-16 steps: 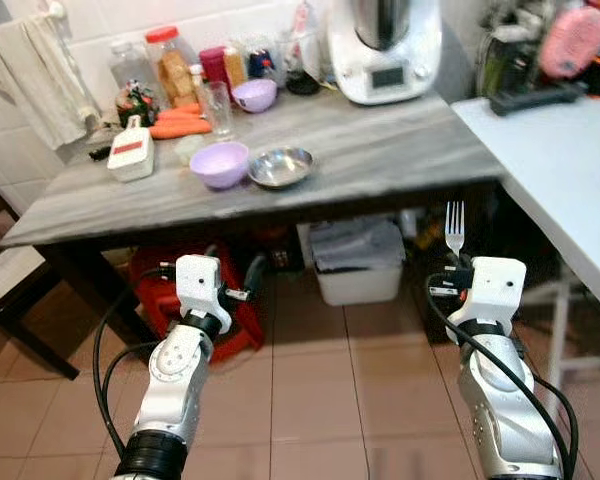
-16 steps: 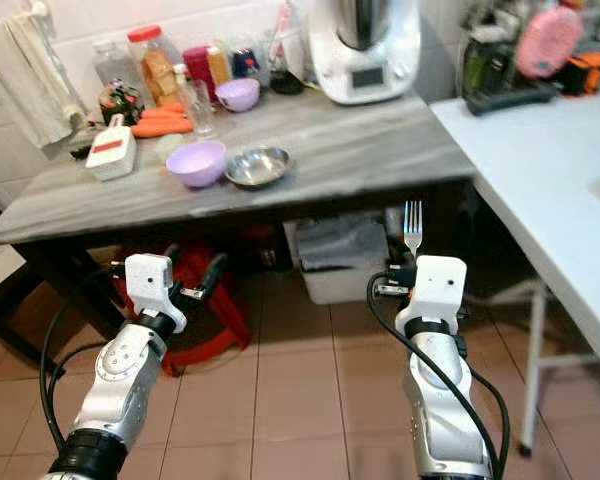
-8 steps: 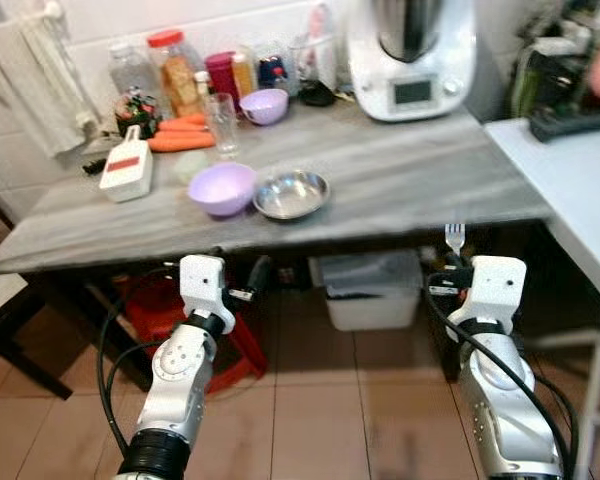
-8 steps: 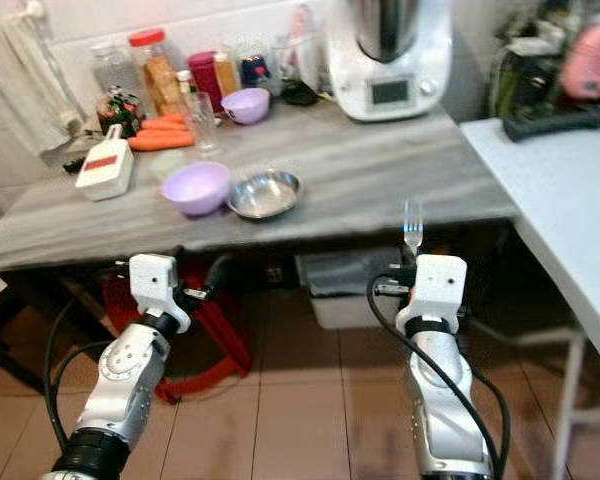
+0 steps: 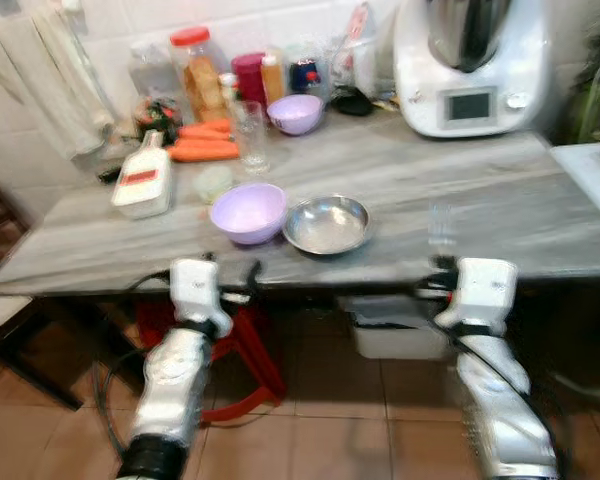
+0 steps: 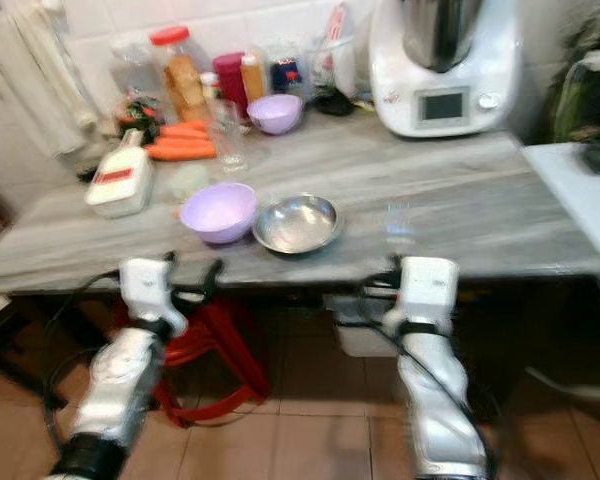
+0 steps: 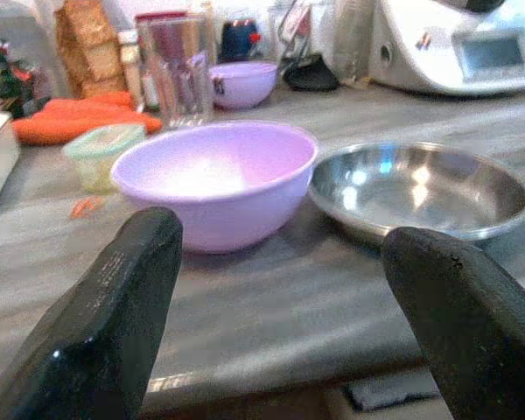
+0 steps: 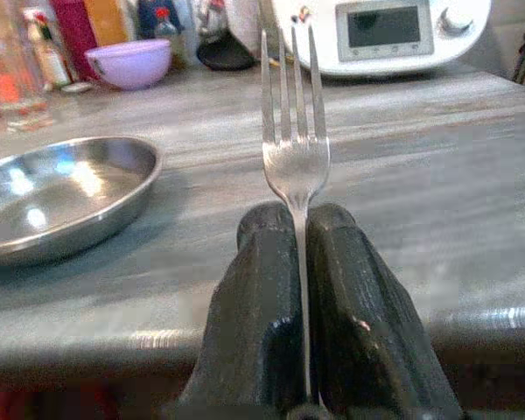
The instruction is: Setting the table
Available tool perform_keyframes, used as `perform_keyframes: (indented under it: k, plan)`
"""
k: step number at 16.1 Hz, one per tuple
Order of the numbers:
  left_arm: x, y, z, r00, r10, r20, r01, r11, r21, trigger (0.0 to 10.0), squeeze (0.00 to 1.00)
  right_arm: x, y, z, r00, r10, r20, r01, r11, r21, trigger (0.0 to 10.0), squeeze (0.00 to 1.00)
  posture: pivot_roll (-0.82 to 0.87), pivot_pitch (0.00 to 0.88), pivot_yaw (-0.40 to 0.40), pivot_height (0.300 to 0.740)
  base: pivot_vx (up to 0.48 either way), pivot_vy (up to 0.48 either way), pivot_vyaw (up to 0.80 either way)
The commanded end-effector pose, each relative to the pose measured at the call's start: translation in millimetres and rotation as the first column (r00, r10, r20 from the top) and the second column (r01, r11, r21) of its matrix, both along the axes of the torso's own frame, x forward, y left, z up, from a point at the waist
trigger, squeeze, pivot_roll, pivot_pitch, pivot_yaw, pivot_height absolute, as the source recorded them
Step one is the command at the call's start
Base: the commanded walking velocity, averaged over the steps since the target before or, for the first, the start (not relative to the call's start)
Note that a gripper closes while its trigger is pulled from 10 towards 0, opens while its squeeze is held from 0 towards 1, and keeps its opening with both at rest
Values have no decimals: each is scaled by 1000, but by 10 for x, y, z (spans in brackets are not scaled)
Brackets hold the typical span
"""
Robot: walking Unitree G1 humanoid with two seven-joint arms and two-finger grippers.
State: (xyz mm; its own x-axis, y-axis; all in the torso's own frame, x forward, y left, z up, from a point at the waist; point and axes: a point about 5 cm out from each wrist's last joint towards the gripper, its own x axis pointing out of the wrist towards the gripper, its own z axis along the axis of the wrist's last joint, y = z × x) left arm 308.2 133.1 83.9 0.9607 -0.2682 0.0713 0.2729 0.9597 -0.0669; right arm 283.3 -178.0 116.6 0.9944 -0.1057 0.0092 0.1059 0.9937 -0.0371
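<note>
On the grey table (image 5: 480, 190) sit two purple bowls (image 5: 248, 212) and one steel dish (image 5: 326, 224); right claw (image 8: 296, 236) clamps one fork (image 8: 293, 131), left claw (image 7: 280, 289) gapes.

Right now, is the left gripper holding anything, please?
No, the left gripper is open and holds nothing, its fingers apart before the purple bowl.

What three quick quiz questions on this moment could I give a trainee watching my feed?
1. True or false: the right claw is shut on the fork.
2. What lies directly beside the large purple bowl on the grey table? A) steel dish B) cutting board C) kettle
3. Fill in: the left claw is ____, holding nothing.

Key: 1 true. 2 A, the steel dish. 3 open.
</note>
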Motion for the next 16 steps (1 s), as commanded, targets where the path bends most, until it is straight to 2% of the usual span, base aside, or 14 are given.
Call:
perform_keyframes:
  k: [1, 7, 9, 11, 13, 16]
  plan:
    - [6, 146, 31, 999, 44, 16, -44, 999, 5, 10000, 0, 28, 119, 58, 999, 41, 27, -41, 999, 11, 10000, 0, -108, 0, 139, 740, 304, 0, 788]
    - [-118, 217, -49, 1000, 24, -4, -24, 1000, 5, 10000, 0, 19, 84, 54, 1000, 6, 26, -6, 1000, 15, 10000, 0, -104, 0, 138, 740, 0, 0, 0]
    - [-150, 193, -77, 1000, -2, -21, 2, 1000, -8, 10000, 0, 20, 51, 41, 1000, -21, 16, 21, 1000, 9, 10000, 0, -102, 0, 135, 740, 0, 0, 0]
    - [-206, 103, -95, 997, -76, -26, 76, 997, -1, 10000, 0, 17, 21, 30, 999, -36, 8, 36, 999, 3, 10000, 0, -103, 0, 135, 740, 0, 0, 0]
    - [-226, 83, -101, 995, -92, -27, 92, 996, 0, 10000, 0, 11, -13, 18, 998, -61, -3, 61, 998, -2, 10000, 0, -104, 0, 134, 740, 0, 0, 0]
    - [-218, 66, -100, 995, -97, -38, 96, 995, -15, 10000, 0, 1, -67, -7, 996, -90, -19, 90, 996, -10, 10000, 0, -109, 0, 134, 740, 0, 0, -688]
